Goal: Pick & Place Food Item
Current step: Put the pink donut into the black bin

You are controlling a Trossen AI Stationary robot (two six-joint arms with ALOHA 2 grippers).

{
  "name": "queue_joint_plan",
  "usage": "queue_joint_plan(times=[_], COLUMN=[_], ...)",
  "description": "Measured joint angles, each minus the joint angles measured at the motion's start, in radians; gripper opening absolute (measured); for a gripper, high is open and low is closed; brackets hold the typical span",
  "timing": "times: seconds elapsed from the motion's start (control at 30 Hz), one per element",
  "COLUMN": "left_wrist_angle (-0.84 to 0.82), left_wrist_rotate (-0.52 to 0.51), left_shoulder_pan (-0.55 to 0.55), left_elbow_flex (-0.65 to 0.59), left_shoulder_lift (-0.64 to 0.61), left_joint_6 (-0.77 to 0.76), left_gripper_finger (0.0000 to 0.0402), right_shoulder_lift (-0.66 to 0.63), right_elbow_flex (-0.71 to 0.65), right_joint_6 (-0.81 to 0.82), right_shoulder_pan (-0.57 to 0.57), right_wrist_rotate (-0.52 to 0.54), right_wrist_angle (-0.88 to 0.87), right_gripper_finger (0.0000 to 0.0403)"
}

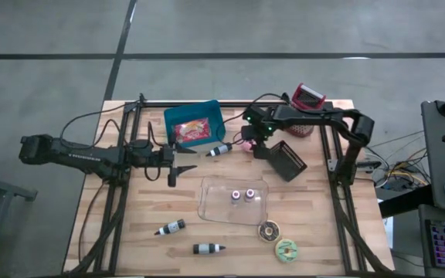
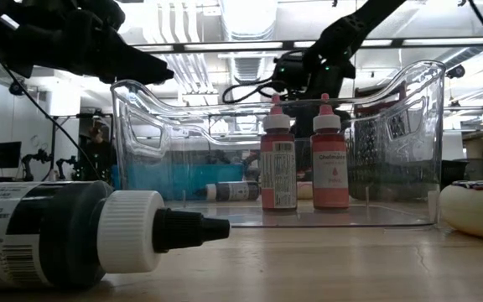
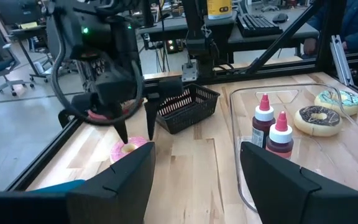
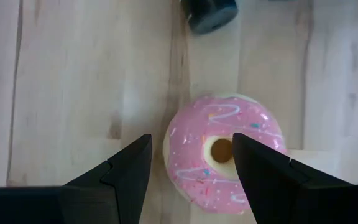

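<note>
A pink frosted donut point(image 4: 225, 152) lies flat on the wooden table, just right of the blue bin point(image 1: 195, 123) that holds food items. My right gripper point(image 4: 191, 168) points steeply down, close above the donut. It is open, one finger left of the donut and the other over its right part; from the left wrist view its fingertips point(image 3: 123, 134) end just over the donut point(image 3: 129, 149). My left gripper point(image 1: 178, 166) waits open above the table's left half, pointing toward the table's right edge.
A clear tub point(image 1: 234, 199) holding two red bottles point(image 1: 242, 196) stands mid-table. A black basket point(image 1: 287, 160) lies right of the donut and a red basket point(image 1: 306, 99) sits at the far edge. Black bottles point(image 1: 219, 150) point(image 1: 170, 228) point(image 1: 208, 248) and two donuts point(image 1: 269, 230) point(image 1: 287, 249) lie around.
</note>
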Motion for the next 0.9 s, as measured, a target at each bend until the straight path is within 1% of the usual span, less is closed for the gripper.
queue_joint_plan(times=[0.2,0.9], left_wrist_angle=[0.000,0.000], left_wrist_rotate=[0.000,0.000], left_shoulder_pan=[0.000,0.000], left_elbow_flex=[0.000,0.000], left_shoulder_lift=[0.000,0.000], left_joint_6=[0.004,0.010], left_gripper_finger=[0.0239,0.0239], right_shoulder_lift=[0.039,0.056], right_elbow_flex=[0.021,0.013], right_joint_6=[-0.011,-0.015], right_shoulder_pan=[0.000,0.000], right_wrist_rotate=[-0.006,-0.008], right_wrist_angle=[-0.038,-0.040], right_gripper_finger=[0.0219,0.0219])
